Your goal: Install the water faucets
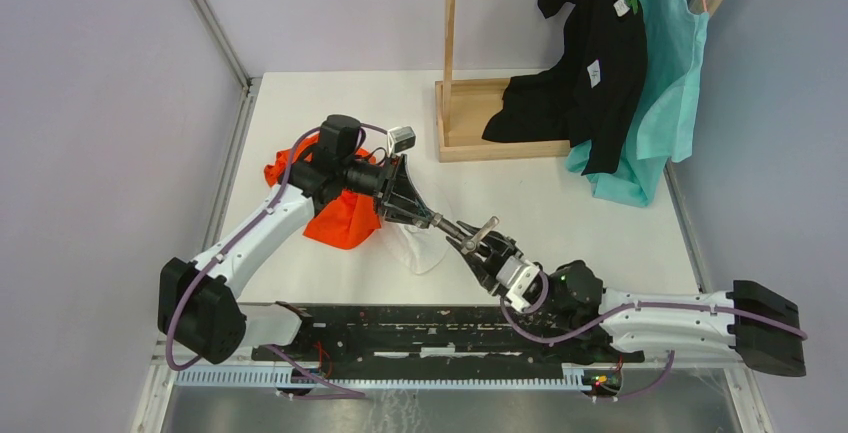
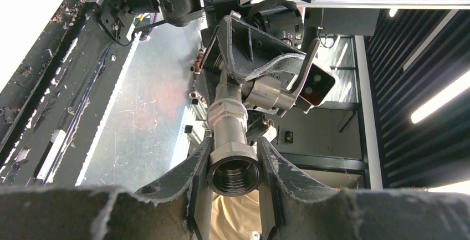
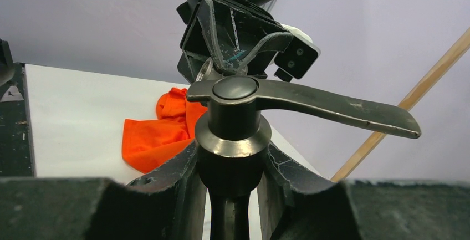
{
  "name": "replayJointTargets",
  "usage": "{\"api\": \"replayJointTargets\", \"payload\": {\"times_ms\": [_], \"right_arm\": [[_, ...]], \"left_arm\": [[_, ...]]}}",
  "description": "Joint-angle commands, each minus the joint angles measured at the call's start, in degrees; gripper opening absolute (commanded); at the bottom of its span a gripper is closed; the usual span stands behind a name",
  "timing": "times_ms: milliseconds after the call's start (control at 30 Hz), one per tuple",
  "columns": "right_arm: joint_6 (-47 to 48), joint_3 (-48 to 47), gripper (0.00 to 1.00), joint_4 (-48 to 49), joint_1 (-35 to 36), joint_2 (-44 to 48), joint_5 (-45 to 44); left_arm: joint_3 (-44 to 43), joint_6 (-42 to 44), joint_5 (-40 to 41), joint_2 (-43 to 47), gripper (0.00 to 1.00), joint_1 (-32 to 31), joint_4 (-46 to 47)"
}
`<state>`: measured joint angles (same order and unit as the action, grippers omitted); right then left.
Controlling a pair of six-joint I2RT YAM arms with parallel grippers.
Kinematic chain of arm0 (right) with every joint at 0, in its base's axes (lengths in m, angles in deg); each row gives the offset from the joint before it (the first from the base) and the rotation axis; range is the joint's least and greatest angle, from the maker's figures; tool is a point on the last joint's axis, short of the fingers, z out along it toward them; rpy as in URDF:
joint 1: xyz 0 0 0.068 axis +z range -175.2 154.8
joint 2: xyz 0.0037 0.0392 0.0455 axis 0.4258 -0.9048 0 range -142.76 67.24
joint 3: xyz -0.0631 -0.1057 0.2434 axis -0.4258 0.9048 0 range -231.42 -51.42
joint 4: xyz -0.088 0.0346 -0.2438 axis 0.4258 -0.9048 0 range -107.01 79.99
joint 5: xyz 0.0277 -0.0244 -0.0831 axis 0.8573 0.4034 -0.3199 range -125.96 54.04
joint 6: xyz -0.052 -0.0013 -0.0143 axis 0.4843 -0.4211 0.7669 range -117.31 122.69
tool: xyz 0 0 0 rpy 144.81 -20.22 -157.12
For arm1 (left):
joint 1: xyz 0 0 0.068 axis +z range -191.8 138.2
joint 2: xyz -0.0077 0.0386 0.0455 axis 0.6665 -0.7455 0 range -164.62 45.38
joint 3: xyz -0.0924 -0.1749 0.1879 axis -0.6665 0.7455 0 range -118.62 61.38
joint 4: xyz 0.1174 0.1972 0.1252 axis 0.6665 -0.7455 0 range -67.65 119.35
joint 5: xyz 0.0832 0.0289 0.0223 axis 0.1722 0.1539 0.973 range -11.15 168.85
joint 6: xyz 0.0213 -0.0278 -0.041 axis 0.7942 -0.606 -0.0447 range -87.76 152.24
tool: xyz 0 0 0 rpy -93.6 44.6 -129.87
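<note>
A grey metal faucet (image 1: 458, 232) is held in the air between my two grippers, above the table's near middle. My left gripper (image 1: 432, 218) is shut on its pipe end; the left wrist view shows its jaws (image 2: 234, 162) clamped on the hexagonal threaded socket (image 2: 234, 174) of the pipe (image 2: 229, 121). My right gripper (image 1: 480, 251) is shut on the valve body (image 3: 233, 132), which carries a long flat lever handle (image 3: 332, 107). The two grippers face each other almost tip to tip. How the two faucet parts join is hidden between the fingers.
An orange cloth (image 1: 335, 215) and a white cloth (image 1: 420, 249) lie under the left arm. A wooden stand (image 1: 480, 123) with black (image 1: 600, 53) and teal (image 1: 665, 83) garments is at the back right. A black rail (image 1: 430, 328) runs along the near edge.
</note>
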<state>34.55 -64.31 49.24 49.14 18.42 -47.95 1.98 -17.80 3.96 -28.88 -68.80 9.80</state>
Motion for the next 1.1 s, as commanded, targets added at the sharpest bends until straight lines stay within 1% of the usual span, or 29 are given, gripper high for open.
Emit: {"api": "replayJointTargets", "payload": {"times_ms": [0,200,333,400,467,500,567,633,700,767,867,1067], "right_arm": [[-6.74,-1.73,0.01,2.97,-2.15,-0.83,-1.24],[-12.51,-1.12,0.01,7.32,-4.45,-2.91,0.39],[-18.37,-0.49,0.01,10.62,-6.45,-4.35,1.78],[-21.97,-0.25,0.01,12.79,-7.83,-5.09,2.87],[-25.04,-0.14,0.01,14.01,-9.03,-5.80,4.23],[-26.26,-0.27,0.01,14.25,-9.51,-6.02,4.81],[-28.61,-0.51,0.01,14.57,-10.17,-6.52,5.74],[-31.04,-0.51,0.01,15.54,-10.92,-7.07,6.24],[-34.60,-0.47,0.01,16.87,-11.88,-7.51,6.60],[-37.36,-0.66,0.00,16.45,-13.03,-7.52,7.35],[-40.74,-1.59,0.01,13.11,-13.87,-6.75,8.79],[-49.16,-4.62,0.00,3.54,-16.31,-3.79,12.46]], "left_arm": [[0.00,3.24,-4.60,1.84,0.03,-1.74,1.88],[0.20,2.87,-3.86,2.52,0.03,-1.74,4.17],[2.09,0.19,-2.71,3.88,0.03,-1.79,9.70],[4.44,-4.38,-2.27,4.82,0.03,-1.86,17.00],[7.76,-12.15,-1.47,5.99,0.03,-1.85,27.93],[9.55,-17.74,-1.02,6.43,0.03,-2.00,33.45],[12.46,-24.93,-0.09,6.90,0.03,-2.00,44.55],[14.68,-29.53,0.95,7.05,0.03,-2.08,52.26],[16.10,-32.17,1.67,6.98,0.03,-2.21,58.39],[16.93,-33.12,2.71,7.31,0.03,-2.26,62.10],[17.65,-32.98,4.16,7.81,0.03,-2.39,65.25],[18.30,-29.96,5.20,8.10,0.03,-2.44,65.68]]}}
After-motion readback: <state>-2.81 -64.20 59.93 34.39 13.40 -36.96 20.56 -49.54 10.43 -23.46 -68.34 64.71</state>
